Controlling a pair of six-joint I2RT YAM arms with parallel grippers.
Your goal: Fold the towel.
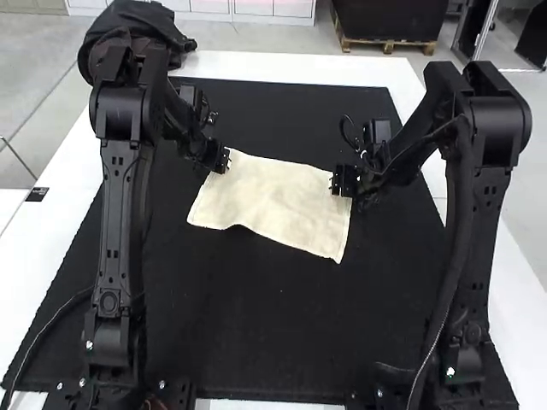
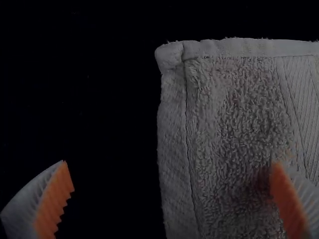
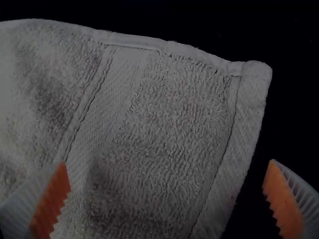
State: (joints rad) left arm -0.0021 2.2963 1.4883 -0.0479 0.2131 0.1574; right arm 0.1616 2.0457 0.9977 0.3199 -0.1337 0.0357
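Just one towel [image 1: 275, 202], one left gripper [image 1: 226, 161], one right gripper [image 1: 334, 183], both open.

From my station I'm looking over a white table [image 1: 291, 67], most of its top covered by a black mat [image 1: 265, 333]. I can see bare white along the far edge and down both sides, with a thin strip at the near edge. On the mat, toward its far part, I have a cream towel [image 1: 275, 198] lying spread, its near edge a little wavy. A dark fabric bundle [image 1: 173, 38] sits at the table's far left corner, and a small flat black item [image 1: 37, 195] lies by the left edge.
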